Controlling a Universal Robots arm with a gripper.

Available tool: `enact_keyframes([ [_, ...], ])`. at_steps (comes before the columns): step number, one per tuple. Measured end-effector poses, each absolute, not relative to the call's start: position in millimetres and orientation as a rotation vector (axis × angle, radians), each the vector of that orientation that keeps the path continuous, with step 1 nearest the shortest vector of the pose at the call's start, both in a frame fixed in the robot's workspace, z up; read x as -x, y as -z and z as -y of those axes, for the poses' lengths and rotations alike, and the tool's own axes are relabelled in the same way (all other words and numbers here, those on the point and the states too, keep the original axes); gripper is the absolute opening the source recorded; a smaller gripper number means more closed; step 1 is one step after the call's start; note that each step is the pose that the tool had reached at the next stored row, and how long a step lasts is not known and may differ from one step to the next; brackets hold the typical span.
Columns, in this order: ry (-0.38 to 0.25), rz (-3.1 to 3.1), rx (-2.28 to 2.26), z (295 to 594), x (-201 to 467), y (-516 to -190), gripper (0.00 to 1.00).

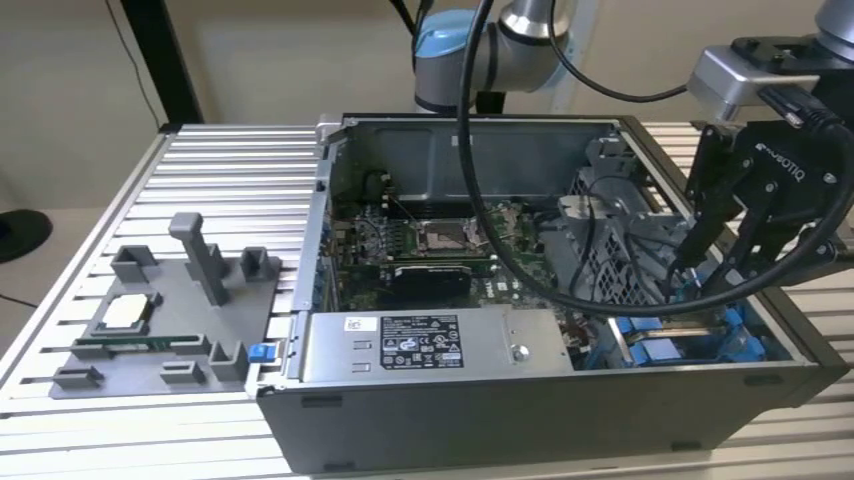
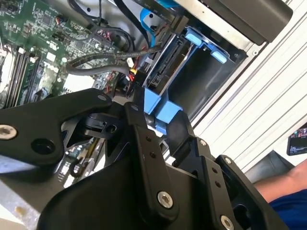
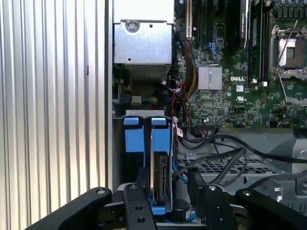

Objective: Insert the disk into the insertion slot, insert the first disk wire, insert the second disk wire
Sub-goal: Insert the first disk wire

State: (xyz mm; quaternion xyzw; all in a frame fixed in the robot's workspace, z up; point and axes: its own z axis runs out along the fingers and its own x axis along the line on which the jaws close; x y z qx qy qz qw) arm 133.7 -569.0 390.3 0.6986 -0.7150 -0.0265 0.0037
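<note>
First wrist view: my fingers [image 3: 195,188] sit on either side of the disk [image 3: 160,175], wide open. The disk stands on edge, down inside the insertion slot [image 3: 141,114], with its blue carrier frame [image 3: 161,139] running along it. How deep it has gone, I can't tell. Black cables [image 3: 216,146] loop just beside it, and the motherboard [image 3: 225,91] lies beyond them.

Second wrist view, same pose from the other side: a blue tab of the carrier sits between my fingers [image 2: 139,129]. The disk [image 2: 165,62] lies along one wall of the insertion slot [image 2: 206,81]. A person's forearm [image 2: 283,184] shows off past the case.

Exterior view: my fingers [image 1: 703,225] hang over the insertion slot [image 1: 681,345] at the exterior view's right of the open computer case [image 1: 534,420]. The grey metal box [image 1: 427,345] is beside it, all of this on the slatted surface [image 1: 227,170].
</note>
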Motion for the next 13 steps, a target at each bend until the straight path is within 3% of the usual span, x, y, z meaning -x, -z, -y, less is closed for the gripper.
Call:
enact_keyframes([
  [13, 0.086, 2.240, -2.187, 567.2, -136.0, -389.8, 1.00],
])
